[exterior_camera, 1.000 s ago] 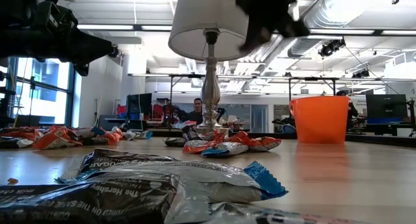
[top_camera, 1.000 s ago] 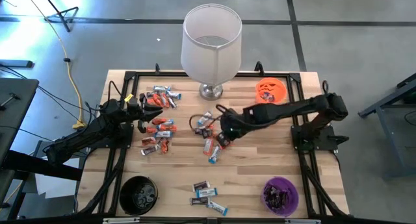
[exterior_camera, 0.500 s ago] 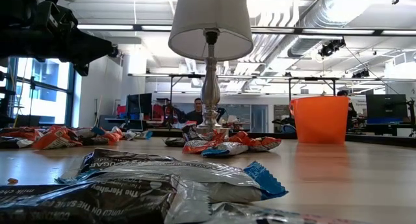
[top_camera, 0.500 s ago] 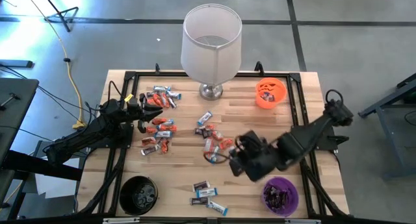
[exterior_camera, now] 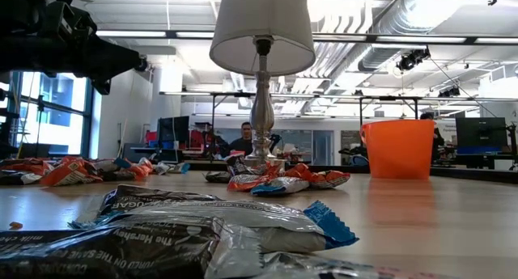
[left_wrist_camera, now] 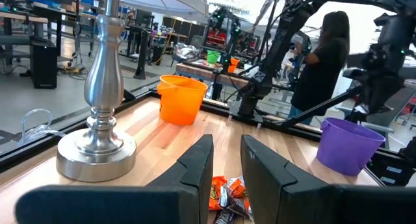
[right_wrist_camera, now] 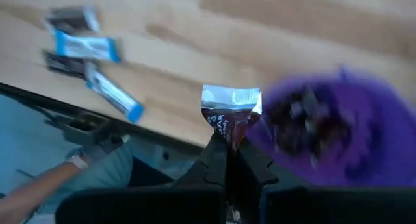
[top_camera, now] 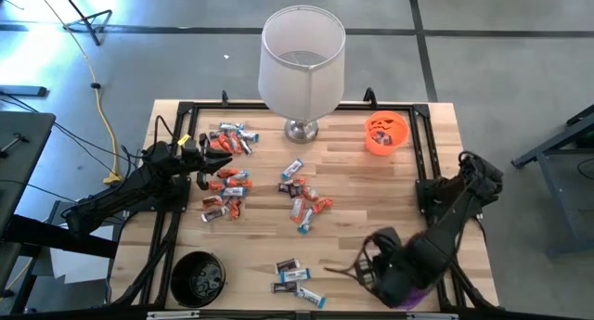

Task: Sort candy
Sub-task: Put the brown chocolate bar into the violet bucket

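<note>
while the right tool (right_wrist_camera: 227, 160) pinches a brown candy bar (right_wrist_camera: 229, 113), the purple bowl (right_wrist_camera: 364, 139) holds dark candy.

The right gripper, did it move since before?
Yes. The right gripper swung from the middle candy pile toward the purple bowl, carrying a brown candy.

We saw a wooden table (top_camera: 371, 185) carrying everything. Just ahead of the left gripper (top_camera: 206, 159) lay a spread of candy (top_camera: 225, 176), and a second cluster (top_camera: 302, 199) sat farther out toward the table's middle. A lamp (top_camera: 299, 130) and an orange bowl (top_camera: 386, 133) stood beyond that. Under the right gripper (top_camera: 353, 269) stood a purple bowl (right_wrist_camera: 344, 133), with four bars (top_camera: 295, 278) beside it and a black bowl (top_camera: 198, 278) farther off.
</note>
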